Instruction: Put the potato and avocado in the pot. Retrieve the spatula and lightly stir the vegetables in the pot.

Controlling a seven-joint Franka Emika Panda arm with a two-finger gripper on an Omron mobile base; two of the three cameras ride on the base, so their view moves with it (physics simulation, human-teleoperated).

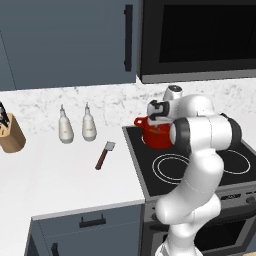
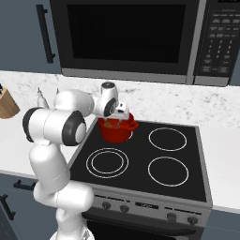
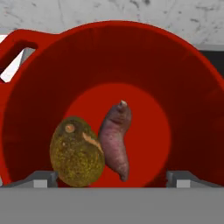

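The white arm rises from its base, bends at a raised elbow and reaches forward over the stove [image 2: 187, 140], so that the tool [image 2: 119, 123] hangs just above the mouth of the red pot [image 2: 115, 133] on the back left burner, pointing down into it with its jaws spread wide and gripping nothing. In the hand view the potato [image 3: 77, 152] and the avocado [image 3: 116, 140] lie touching on the pot's floor, between the two fingertips [image 3: 41, 177]. The spatula [image 1: 105, 155] lies flat on the bench [image 1: 60, 175] left of the stove, well apart from the tool.
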